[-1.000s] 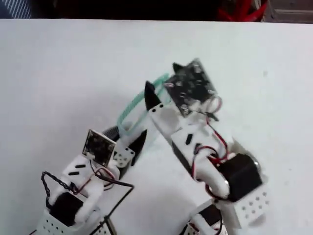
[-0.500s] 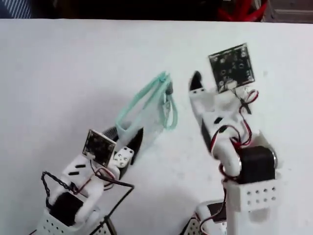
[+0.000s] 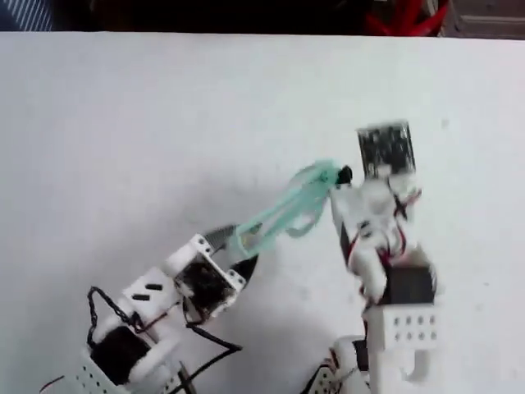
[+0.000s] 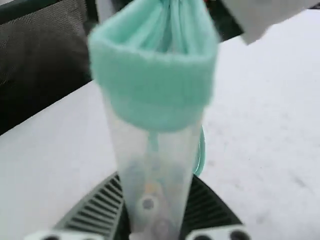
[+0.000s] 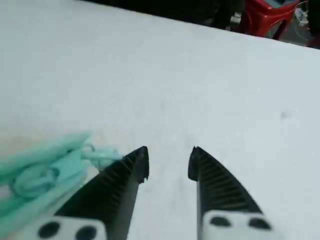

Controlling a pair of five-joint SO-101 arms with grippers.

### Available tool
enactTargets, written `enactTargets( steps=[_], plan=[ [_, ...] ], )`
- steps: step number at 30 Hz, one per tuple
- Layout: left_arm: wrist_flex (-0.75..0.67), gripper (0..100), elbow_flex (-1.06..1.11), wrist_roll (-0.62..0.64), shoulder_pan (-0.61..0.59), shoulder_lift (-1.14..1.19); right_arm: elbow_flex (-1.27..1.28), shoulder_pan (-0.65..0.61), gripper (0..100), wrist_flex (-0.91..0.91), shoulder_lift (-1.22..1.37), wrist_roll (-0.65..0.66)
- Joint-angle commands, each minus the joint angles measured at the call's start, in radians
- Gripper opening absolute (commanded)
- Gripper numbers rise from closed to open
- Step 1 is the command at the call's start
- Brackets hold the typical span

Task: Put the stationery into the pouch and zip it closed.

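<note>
A clear pouch (image 3: 283,212) with mint-green trim is held off the white table (image 3: 123,123), stretched between the two arms. My left gripper (image 3: 236,246) is shut on its lower clear end. In the left wrist view the pouch (image 4: 155,100) rises from the left gripper (image 4: 155,225), with blurred small shapes inside the clear part. My right gripper (image 3: 340,176) stands open at the pouch's green end. In the right wrist view the right gripper (image 5: 168,161) has nothing between its fingers, and the pouch (image 5: 40,170) with its zip pull ring (image 5: 95,152) lies just beside one fingertip (image 5: 140,160).
The table's far edge runs along the back, with a red object (image 3: 402,16) beyond it. A dark mesh chair (image 4: 40,60) stands off the table on the left arm's side. Open white tabletop lies to the left and at the back.
The left arm has turned and swung the held pouch to the right, its green end now lower. The right arm drew off to the right, then came down to that end.
</note>
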Motion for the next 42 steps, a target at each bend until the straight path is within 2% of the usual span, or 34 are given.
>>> enactTargets(
  steps=[1, 3, 8, 10, 15, 17, 19, 24, 27, 30, 33, 34, 35, 38, 42],
  plan=[
    [0.006, 2, 0.014, -0.034, 0.062, 0.005, 0.206, -0.007, 13.0, -0.104, -0.280, -0.054],
    [0.006, 2, 0.012, -0.035, 0.062, 0.005, 0.264, 0.001, 13.0, -0.088, -0.427, -0.037],
    [0.006, 2, 0.012, -0.035, 0.062, 0.005, 0.315, -0.010, 13.5, 0.084, -0.690, 0.000],
    [0.006, 2, 0.012, -0.038, 0.061, 0.005, 0.316, -0.025, 14.9, 0.114, -0.679, 0.002],
    [0.006, 2, 0.012, -0.040, 0.061, 0.005, 0.319, -0.070, 28.2, 0.116, -0.625, -0.008],
    [0.006, 2, 0.012, -0.040, 0.061, 0.005, 0.321, -0.094, 27.8, 0.119, -0.627, -0.008],
    [0.008, 2, 0.012, -0.040, 0.061, 0.005, 0.345, -0.105, 27.2, 0.096, -0.627, -0.002],
    [0.009, 2, 0.011, -0.041, 0.061, 0.005, 0.456, -0.094, 27.2, -0.130, -0.616, 0.002],
    [0.012, 2, 0.011, -0.041, 0.061, 0.005, 0.460, -0.096, 27.2, -0.177, -0.618, 0.002],
    [0.012, 2, 0.009, -0.041, 0.061, 0.005, 0.465, -0.097, 20.8, -0.214, -0.618, 0.014],
    [0.009, 3, 0.008, -0.037, 0.061, 0.005, 0.466, -0.094, 2.2, -0.214, -0.624, 0.087],
    [0.008, 3, 0.005, -0.034, 0.061, 0.005, 0.466, -0.088, 0.8, -0.214, -0.625, 0.092],
    [0.006, 3, 0.005, -0.017, 0.061, 0.005, 0.463, -0.076, 3.8, -0.213, -0.627, 0.091],
    [0.014, 11, -0.008, 0.129, 0.058, 0.005, 0.451, -0.058, 1.3, -0.214, -0.627, 0.091],
    [0.084, 17, -0.112, 0.292, -0.062, 0.005, 0.410, -0.067, 1.8, -0.179, -0.625, 0.091]
  ],
)
